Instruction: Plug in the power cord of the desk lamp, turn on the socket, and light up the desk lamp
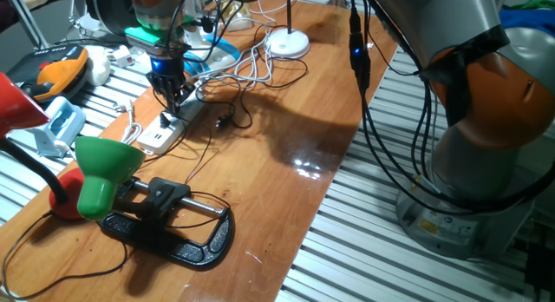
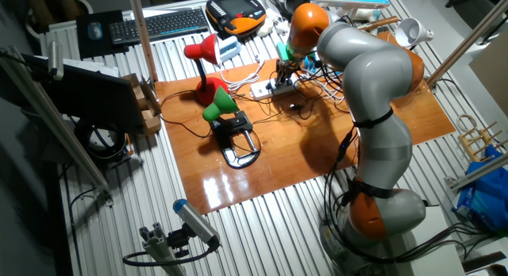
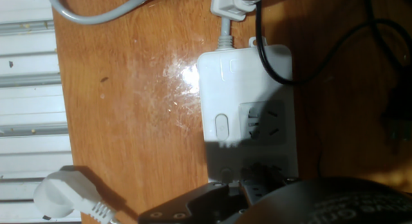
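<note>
claw [image 1: 176, 101]: over socket [image 3: 248, 114], grip state unclear | socket's lower end hidden by claw

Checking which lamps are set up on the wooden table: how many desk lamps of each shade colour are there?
Red-shaded lamp: 1
Green-shaded lamp: 1
White-shaded lamp: 1
Total: 3

Layout, one fixed view: socket [image 1: 170, 124] lies on the table [image 1: 286, 128] toward the far left edge, gripper [image 1: 171, 92] directly above its far end. Desk lamp [image 1: 104, 176] sits near-left, its clamp base [image 1: 173, 228] just right of it. Round lamp base [image 1: 287, 43] at far end, loose cables [image 1: 251, 72] between.
</note>
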`<state>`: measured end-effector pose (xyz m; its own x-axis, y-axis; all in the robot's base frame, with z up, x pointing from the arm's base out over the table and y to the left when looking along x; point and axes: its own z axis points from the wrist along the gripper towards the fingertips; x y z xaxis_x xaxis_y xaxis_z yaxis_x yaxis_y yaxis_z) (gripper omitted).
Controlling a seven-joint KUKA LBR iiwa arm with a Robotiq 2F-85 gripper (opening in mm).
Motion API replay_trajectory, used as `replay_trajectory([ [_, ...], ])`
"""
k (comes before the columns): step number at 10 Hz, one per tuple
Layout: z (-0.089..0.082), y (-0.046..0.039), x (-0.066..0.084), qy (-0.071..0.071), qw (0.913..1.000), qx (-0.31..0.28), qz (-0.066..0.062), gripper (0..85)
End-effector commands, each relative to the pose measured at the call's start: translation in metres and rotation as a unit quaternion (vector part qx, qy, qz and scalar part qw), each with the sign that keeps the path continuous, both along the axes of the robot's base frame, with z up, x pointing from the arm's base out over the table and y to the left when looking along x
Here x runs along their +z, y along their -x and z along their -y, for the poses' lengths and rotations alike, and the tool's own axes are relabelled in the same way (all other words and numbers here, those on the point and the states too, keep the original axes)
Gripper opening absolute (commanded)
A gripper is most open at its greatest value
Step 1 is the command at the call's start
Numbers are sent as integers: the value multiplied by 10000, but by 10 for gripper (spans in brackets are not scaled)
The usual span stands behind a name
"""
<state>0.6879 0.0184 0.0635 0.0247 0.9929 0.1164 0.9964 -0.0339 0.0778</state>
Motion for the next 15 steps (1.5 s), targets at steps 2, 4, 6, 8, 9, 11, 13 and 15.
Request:
replay_trajectory([
  [2,0,1,-3,5,10000,6,-7,0],
  [4,-2,0,-25,-10,10000,7,-14,0],
  [6,-2,3,-36,-18,10000,7,-14,0],
  [8,-3,2,-36,-8,10000,39,-26,0],
  [9,-4,3,-38,-6,10000,62,-23,0],
  [11,-6,2,-37,-4,10000,79,25,0],
  [13,-6,0,-32,3,9999,57,84,0],
  [15,-7,1,-29,-3,9999,71,94,0],
])
